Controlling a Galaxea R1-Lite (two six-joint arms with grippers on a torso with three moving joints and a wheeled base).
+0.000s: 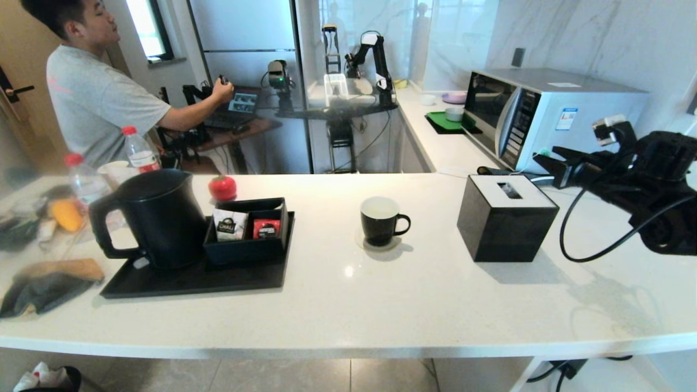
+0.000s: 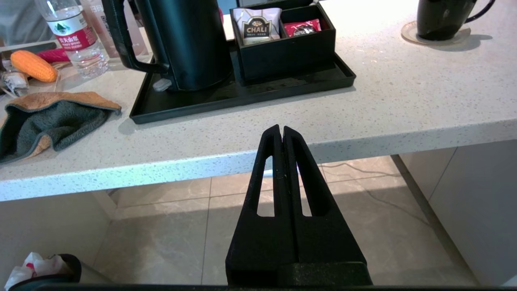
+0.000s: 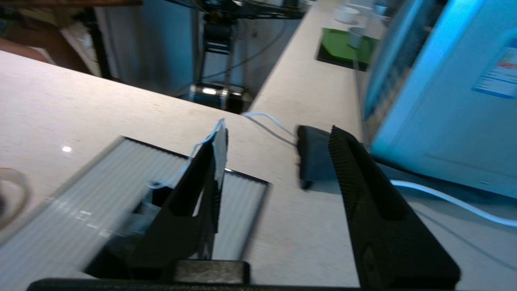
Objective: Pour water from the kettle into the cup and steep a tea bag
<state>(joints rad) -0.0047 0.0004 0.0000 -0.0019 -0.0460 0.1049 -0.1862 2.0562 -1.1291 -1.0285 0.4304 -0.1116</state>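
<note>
The black kettle (image 1: 158, 218) (image 2: 190, 40) stands on a black tray (image 1: 190, 280) at the counter's left. On a round coaster mid-counter sits the black cup (image 1: 381, 223) (image 2: 440, 18), its white inside showing. My right gripper (image 1: 547, 158) (image 3: 278, 133) hovers open above the counter's right side, between the tissue box and the microwave. A small pale flat piece with a thin thread, which looks like the tea bag (image 3: 220, 151), clings to the inner face of one finger. My left gripper (image 2: 281, 129) is shut on nothing, low in front of the counter's edge.
A black compartment box (image 1: 248, 247) on the tray holds a white CHALI sachet and a red sachet. A black tissue box (image 1: 506, 223) stands right of the cup. The microwave (image 1: 550, 114) is behind it, with cables. Bottles (image 1: 140, 152) and a cloth (image 1: 43, 283) lie far left.
</note>
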